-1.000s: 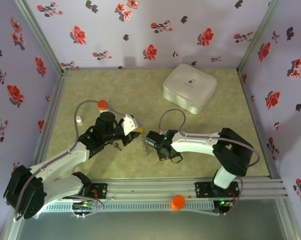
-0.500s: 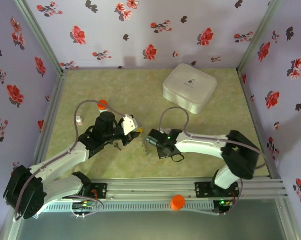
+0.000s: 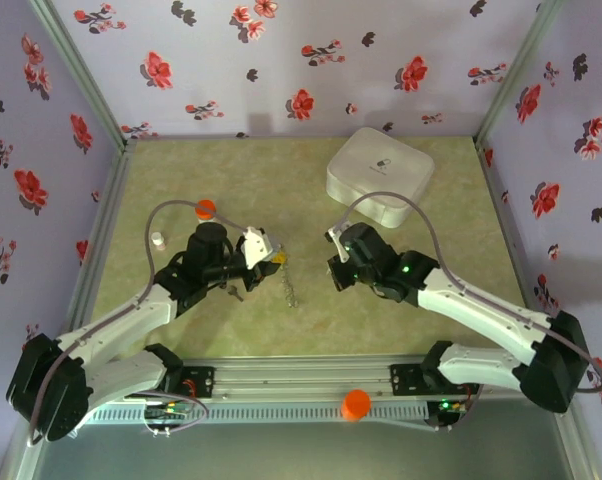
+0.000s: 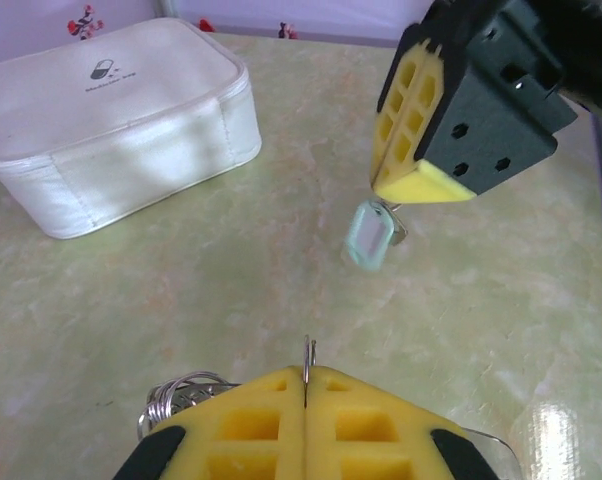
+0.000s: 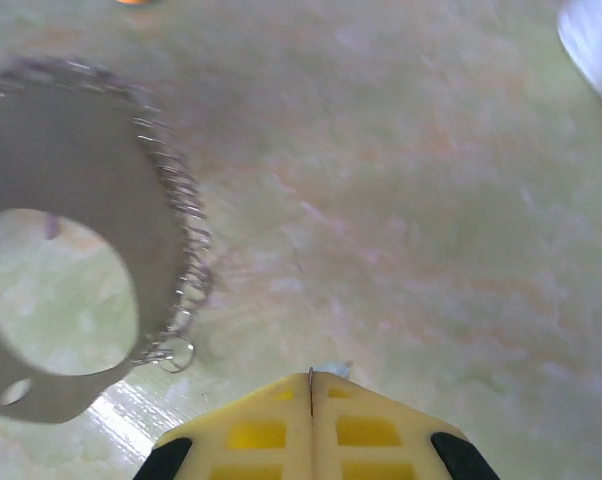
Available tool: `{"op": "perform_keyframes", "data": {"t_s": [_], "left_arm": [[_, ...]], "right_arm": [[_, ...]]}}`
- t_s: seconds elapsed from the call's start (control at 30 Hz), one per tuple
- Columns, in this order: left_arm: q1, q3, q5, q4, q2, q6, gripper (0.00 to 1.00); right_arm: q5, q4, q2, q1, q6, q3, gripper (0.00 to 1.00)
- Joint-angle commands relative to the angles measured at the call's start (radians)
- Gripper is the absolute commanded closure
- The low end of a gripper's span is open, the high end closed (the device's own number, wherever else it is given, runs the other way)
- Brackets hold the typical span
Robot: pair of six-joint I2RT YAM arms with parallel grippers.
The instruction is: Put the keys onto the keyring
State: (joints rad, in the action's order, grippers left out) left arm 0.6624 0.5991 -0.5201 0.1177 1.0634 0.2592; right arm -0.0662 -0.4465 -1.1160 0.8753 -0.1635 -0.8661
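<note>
Right gripper (image 5: 312, 390) has swung back, jaws pinching a tiny tag (image 4: 369, 235), while left gripper (image 4: 307, 385) stays clamped on the floppy, light keyring (image 3: 289, 287), likely best gripped near its end.

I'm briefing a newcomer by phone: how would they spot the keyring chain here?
Find the white rounded-square box at the back of the green table. Nearer the arms' bases, a thin silver metal bead chain trails from the left end effector. It is the only slim beaded strand, unlike the round orange cap further left.
</note>
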Motion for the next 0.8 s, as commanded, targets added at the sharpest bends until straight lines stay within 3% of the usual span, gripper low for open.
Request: {"op": "perform_keyframes", "data": {"t_s": [0.0,0.1,0.27,0.53,0.77], "left_arm": [[-0.013,0.035,-0.126,0.042,0.032,-0.076,1.00],[-0.036,0.050,-0.225,0.073,0.064,-0.142,1.00],[-0.045,0.083,-0.315,0.089,0.114,-0.220,1.00],[-0.043,0.088,-0.327,0.067,0.124,-0.211,1.00],[-0.043,0.108,-0.272,0.039,0.132,-0.234,1.00]], "right_arm": [[0.108,0.133,0.093,0.006,0.279,0.026,1.00],[0.095,0.212,0.150,0.040,0.423,0.073,1.00],[0.129,0.123,0.094,0.046,0.579,0.008,1.00],[0.138,0.116,0.020,0.075,0.685,-0.028,1.00],[0.045,0.196,0.044,0.119,0.741,0.014,1.00]]}}
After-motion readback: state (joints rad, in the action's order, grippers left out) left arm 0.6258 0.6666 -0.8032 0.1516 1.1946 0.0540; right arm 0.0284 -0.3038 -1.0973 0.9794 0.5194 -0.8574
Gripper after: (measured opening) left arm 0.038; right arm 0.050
